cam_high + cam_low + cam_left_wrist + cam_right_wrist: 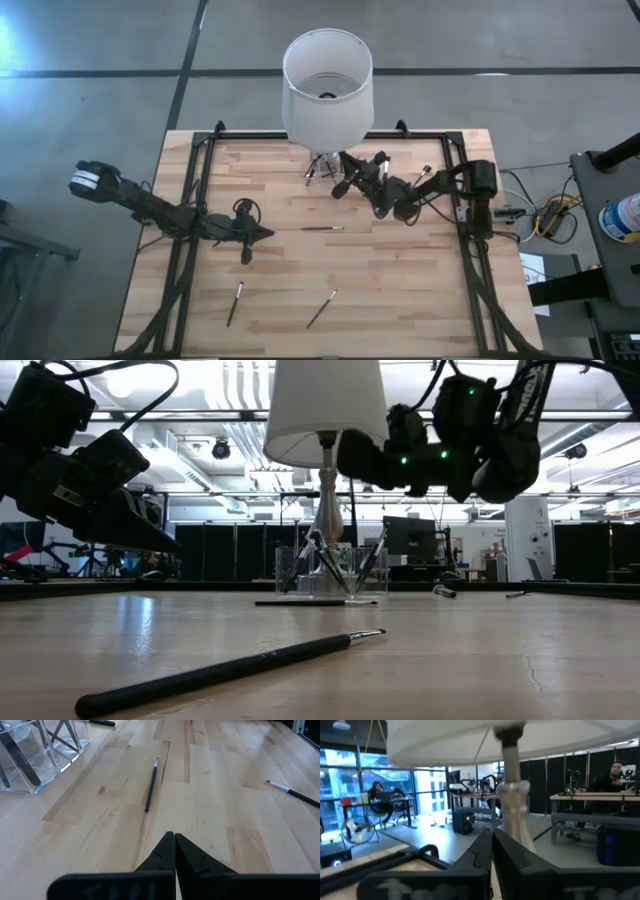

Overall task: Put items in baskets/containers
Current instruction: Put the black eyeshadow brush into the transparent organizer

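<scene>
Three thin dark brushes lie flat on the wooden table: one at mid-table (322, 228) and two near the front edge (235, 302) (321, 309). The clear container (325, 570) stands at the far middle by the lamp's foot, with several brushes leaning inside it. My left gripper (268, 234) is shut and empty, hovering low left of centre and pointing at the mid-table brush (151, 785). My right gripper (341, 188) is also shut and empty. It hangs above the table right of the container, pointing toward the lamp's stem (512, 795).
A lamp with a large white shade (326, 85) stands at the far edge, over the container. Black frame rails (190, 200) run along the table's sides. Another brush (425, 173) lies at the far right. People sit at desks in the room beyond.
</scene>
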`<control>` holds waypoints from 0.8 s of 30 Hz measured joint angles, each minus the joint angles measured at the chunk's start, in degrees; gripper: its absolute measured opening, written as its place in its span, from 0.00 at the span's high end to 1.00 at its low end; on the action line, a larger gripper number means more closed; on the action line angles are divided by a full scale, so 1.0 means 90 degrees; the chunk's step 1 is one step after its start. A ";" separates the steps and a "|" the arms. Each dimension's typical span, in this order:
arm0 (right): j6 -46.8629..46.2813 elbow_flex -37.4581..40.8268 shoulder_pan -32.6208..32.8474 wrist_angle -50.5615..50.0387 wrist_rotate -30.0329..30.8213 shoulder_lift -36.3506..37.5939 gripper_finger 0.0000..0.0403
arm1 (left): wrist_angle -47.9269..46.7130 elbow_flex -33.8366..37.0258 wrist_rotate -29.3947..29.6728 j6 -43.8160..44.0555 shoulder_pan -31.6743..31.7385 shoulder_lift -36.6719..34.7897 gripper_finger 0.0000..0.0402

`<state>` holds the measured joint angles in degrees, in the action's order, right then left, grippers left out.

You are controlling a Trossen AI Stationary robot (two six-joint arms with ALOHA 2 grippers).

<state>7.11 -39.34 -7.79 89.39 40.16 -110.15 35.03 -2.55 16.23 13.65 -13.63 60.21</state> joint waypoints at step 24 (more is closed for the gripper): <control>-0.0609 -0.0087 -0.0044 -0.2554 0.0391 0.0700 0.98 | 0.0002 0.0000 0.0000 0.0041 -0.0002 0.0000 1.00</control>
<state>1.62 -40.12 -8.19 66.40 43.68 -103.85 35.05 -2.55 16.23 14.02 -13.65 60.20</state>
